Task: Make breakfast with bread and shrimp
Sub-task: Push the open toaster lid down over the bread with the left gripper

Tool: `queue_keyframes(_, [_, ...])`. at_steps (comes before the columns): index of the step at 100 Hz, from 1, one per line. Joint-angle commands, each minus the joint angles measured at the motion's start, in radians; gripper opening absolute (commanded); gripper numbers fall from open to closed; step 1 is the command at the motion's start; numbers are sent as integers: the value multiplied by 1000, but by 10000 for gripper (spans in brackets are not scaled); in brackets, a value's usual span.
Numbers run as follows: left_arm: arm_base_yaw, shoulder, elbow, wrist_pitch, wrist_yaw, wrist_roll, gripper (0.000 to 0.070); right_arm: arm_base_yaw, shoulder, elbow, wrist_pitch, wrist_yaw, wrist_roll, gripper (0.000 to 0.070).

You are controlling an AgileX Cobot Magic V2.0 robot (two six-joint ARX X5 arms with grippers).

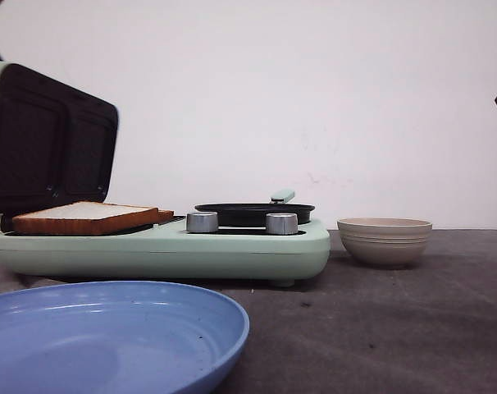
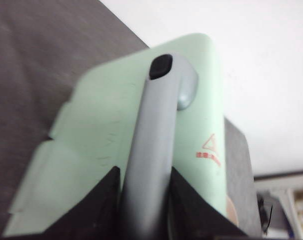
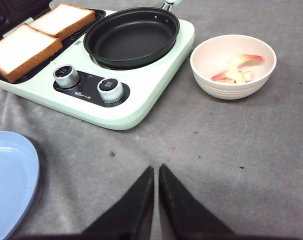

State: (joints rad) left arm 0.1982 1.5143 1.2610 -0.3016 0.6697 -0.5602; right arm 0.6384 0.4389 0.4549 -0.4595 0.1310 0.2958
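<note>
Bread lies in two slices side by side on the open sandwich press of the mint-green breakfast cooker, its hinged lid standing up behind them. The slices look soft and light, with a firmer brown crust. They would likely dent or tear if pinched in the middle, so a hold across a crust edge seems the safer choice.

The shrimp sit in the beige bowl, just beside the cooker on the grey table. They are small, curled pieces, probably slick and springy. A narrow pinch across the thickest part of one body would serve better than a hold on the thin tail. The bowl wall crowds them, so the approach would have to come from above.

The black pan on the cooker's right half is bare. A blue plate waits near the front of the table.

The left gripper has its fingers closed against both sides of the grey lid handle, seen only in the left wrist view. The right gripper hovers above the bare table, well short of the bowl, its two black tips slightly apart and holding nothing.
</note>
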Motion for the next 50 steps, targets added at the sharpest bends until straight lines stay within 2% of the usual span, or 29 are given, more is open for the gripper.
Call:
queue_keyframes(1, [-26, 42, -6, -44, -59, 88, 3, 7, 3, 2, 8, 2, 11, 7])
queue_keyframes(28, [-184, 43, -6, -103, -196, 189, 3, 7, 3, 2, 1, 2, 11, 7])
queue_keyframes(50, [-315, 47, -6, -104, -330, 212, 3, 7, 3, 2, 1, 2, 11, 7])
